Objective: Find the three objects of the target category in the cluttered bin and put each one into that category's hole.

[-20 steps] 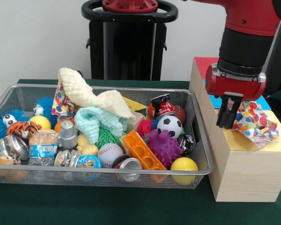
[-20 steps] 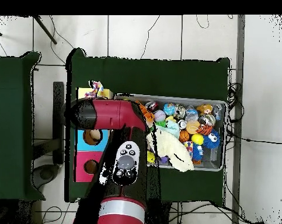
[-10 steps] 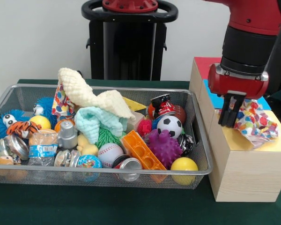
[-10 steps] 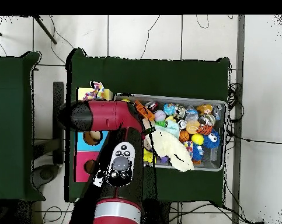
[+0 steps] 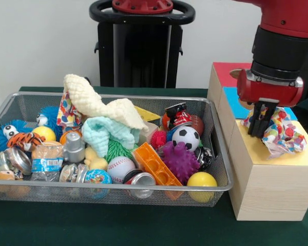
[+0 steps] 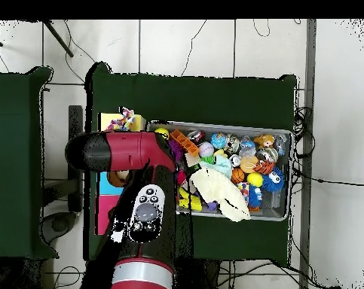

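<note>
Spotted cloth (image 5: 280,134) beneath end effector (image 5: 260,124)

The arm (image 5: 280,31) consists of glossy red cylindrical housings separated by a black band, ending in a red wrist collar with a silver rim. The gripper (image 5: 260,122) below it is black. From overhead, the arm link (image 6: 143,218) carries a white panel with a round grey dial and small buttons, and the pedestal (image 5: 141,36) is black with a red cap and a black ring handle.

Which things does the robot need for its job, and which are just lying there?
For the job: spotted cloth on the yellow-faced box; the gripper.
Just lying about: cream knitted cloth, soccer ball, purple spiky ball, another spotted cloth in the wire basket.
</note>
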Available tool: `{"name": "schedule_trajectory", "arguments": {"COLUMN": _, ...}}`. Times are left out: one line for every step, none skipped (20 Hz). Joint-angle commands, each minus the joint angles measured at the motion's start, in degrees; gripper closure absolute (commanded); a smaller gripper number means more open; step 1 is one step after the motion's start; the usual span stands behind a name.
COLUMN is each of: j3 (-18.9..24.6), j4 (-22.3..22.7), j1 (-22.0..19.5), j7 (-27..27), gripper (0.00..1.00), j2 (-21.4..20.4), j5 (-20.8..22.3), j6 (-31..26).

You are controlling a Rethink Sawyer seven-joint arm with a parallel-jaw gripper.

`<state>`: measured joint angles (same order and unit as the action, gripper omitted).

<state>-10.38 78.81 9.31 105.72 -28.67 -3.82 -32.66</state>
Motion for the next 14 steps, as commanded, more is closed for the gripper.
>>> {"name": "schedule_trajectory", "arguments": {"j3": 4.67, "j4": 2.33, "j1": 0.28, "j7": 8.09, "gripper": 1.0, "j2": 4.61, "j5": 0.0, "j6": 1.22}}
{"name": "schedule_trajectory", "arguments": {"j3": 4.79, "j4": 2.06, "j1": 0.37, "j7": 8.19, "gripper": 1.0, "j2": 4.85, "j5": -0.17, "j6": 1.33}}
{"name": "schedule_trajectory", "arguments": {"j3": 4.97, "j4": 1.88, "j1": 0.39, "j7": 8.2, "gripper": 1.0, "j2": 5.04, "j5": -0.29, "j6": 1.52}}
{"name": "schedule_trajectory", "arguments": {"j3": 5.21, "j4": 2.16, "j1": 0.38, "j7": 8.17, "gripper": 1.0, "j2": 4.89, "j5": -0.4, "j6": 1.74}}
{"name": "schedule_trajectory", "arguments": {"j3": 5.34, "j4": 2.16, "j1": 0.39, "j7": 8.14, "gripper": 1.0, "j2": 4.97, "j5": -0.42, "j6": 1.95}}
{"name": "schedule_trajectory", "arguments": {"j3": 5.47, "j4": 2.15, "j1": 0.41, "j7": 8.11, "gripper": 1.0, "j2": 5.05, "j5": -0.44, "j6": 2.16}}
{"name": "schedule_trajectory", "arguments": {"j3": 5.34, "j4": 1.74, "j1": 0.55, "j7": 8.34, "gripper": 1.0, "j2": 5.41, "j5": -0.46, "j6": 2.29}}
{"name": "schedule_trajectory", "arguments": {"j3": 5.2, "j4": 1.53, "j1": 0.69, "j7": 8.57, "gripper": 1.0, "j2": 5.61, "j5": -0.49, "j6": 2.33}}
{"name": "schedule_trajectory", "arguments": {"j3": 5.03, "j4": 1.24, "j1": 0.84, "j7": 8.65, "gripper": 1.0, "j2": 5.78, "j5": -0.42, "j6": 2.23}}
{"name": "schedule_trajectory", "arguments": {"j3": 4.91, "j4": 0.87, "j1": 0.87, "j7": 8.63, "gripper": 1.0, "j2": 5.97, "j5": -0.36, "j6": 2.14}}
{"name": "schedule_trajectory", "arguments": {"j3": 4.79, "j4": 0.49, "j1": 0.91, "j7": 8.61, "gripper": 1.0, "j2": 6.17, "j5": -0.3, "j6": 2.06}}
{"name": "schedule_trajectory", "arguments": {"j3": 4.72, "j4": 0.33, "j1": 0.92, "j7": 8.78, "gripper": 1.0, "j2": 6.56, "j5": -0.31, "j6": 2.26}}
{"name": "schedule_trajectory", "arguments": {"j3": 4.52, "j4": 0.17, "j1": 1.16, "j7": 9.29, "gripper": 1.0, "j2": 7.11, "j5": -0.36, "j6": 2.62}}
{"name": "schedule_trajectory", "arguments": {"j3": 4.11, "j4": -0.48, "j1": 1.57, "j7": 10.01, "gripper": 1.0, "j2": 8.16, "j5": -0.38, "j6": 3.13}}
